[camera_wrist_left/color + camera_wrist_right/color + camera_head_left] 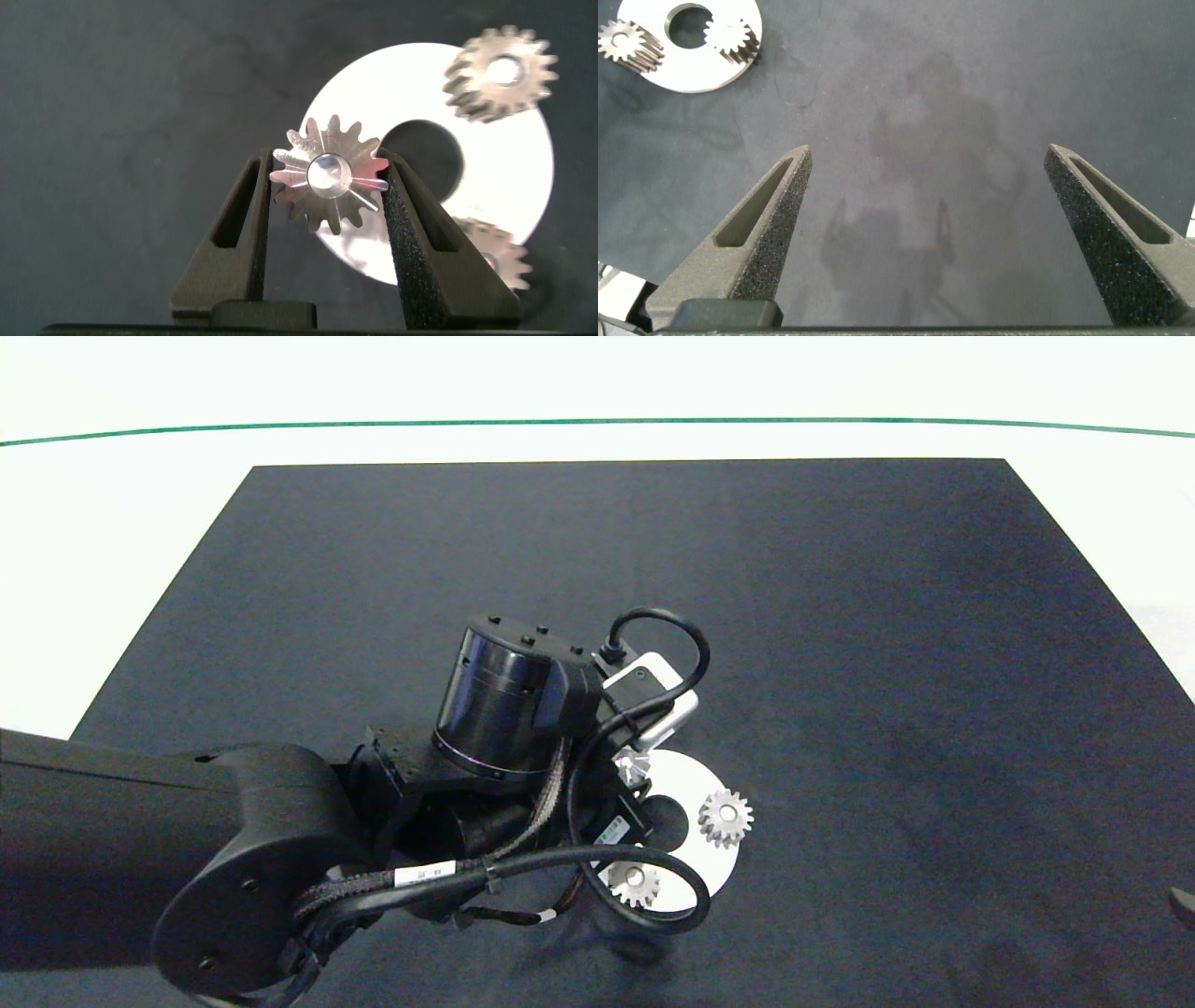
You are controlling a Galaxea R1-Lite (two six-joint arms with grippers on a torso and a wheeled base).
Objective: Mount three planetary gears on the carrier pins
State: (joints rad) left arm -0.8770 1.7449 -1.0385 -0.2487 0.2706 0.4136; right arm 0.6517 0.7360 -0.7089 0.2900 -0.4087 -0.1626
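We judge this to be the last of the three placements. The left gripper (327, 182) is closed on the third gear (328, 174), pinched by its teeth between both fingers, and holds it at the disc's (698, 775) edge, on the side nearest the left arm. A bright round face shows in its bore (a pin's top or the white disc seen through it, we cannot tell which), and the gear is still held above the disc. Two more gears (725, 818) sit on the disc, one across the central hole from the gripper, the other (634, 883) at the near rim. Next we would carry the gear over its pin and lower it, then release it. The right gripper (926, 219), fingers spread wide and empty, hovers over the black mat (840, 616), well away from the disc. No containers are present.
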